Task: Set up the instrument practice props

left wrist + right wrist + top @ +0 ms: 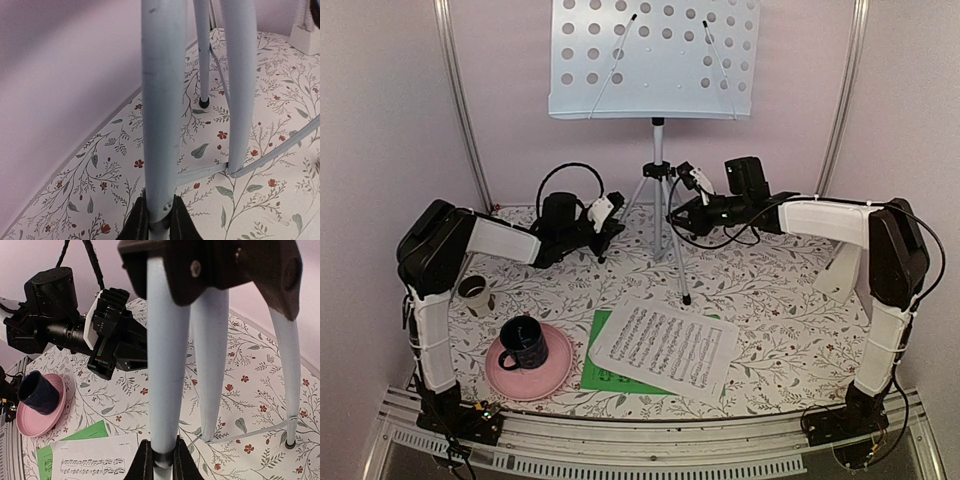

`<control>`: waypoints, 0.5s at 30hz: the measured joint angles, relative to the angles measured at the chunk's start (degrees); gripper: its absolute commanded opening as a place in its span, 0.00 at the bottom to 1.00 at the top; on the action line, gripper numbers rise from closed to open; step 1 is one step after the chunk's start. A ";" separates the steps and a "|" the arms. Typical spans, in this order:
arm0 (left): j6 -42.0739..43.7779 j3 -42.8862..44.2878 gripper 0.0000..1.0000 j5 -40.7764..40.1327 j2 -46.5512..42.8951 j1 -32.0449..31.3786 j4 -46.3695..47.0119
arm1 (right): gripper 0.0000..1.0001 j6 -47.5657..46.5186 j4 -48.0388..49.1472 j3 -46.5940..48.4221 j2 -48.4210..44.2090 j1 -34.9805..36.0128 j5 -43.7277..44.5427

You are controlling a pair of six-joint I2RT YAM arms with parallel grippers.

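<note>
The pale-blue perforated music stand (pixel 655 60) stands on its silver tripod (pixel 658 185) at the back centre. My left gripper (pixel 617 222) is shut on one tripod leg (pixel 159 100), with its dark fingers (pixel 136 222) on either side of the leg. My right gripper (pixel 675 212) is shut on another tripod leg (pixel 167 365), near the hub. The white sheet of music (pixel 665 345) lies at front centre, partly over the green sheet (pixel 603 368). The small white pyramid metronome (pixel 840 272) stands at the right; it also shows in the left wrist view (pixel 307 30).
A dark mug (pixel 525 342) sits on a pink plate (pixel 542 380) at the front left. A small beige cup (pixel 473 292) stands behind it by the left arm. Pink walls with metal posts close the back and sides. The table has a floral cloth (pixel 770 300).
</note>
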 measured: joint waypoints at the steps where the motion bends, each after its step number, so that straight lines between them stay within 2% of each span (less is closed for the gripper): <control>1: 0.20 0.63 0.00 0.35 0.31 0.26 -0.52 | 0.00 0.28 0.15 0.00 0.02 0.24 0.44; 9: 2.82 8.02 0.00 5.44 3.85 2.27 -6.43 | 0.00 3.02 1.29 -0.20 0.04 1.99 3.93; 15: 3.23 8.41 0.00 7.06 4.04 2.54 -7.02 | 0.00 5.77 5.05 -3.15 -0.94 2.47 4.17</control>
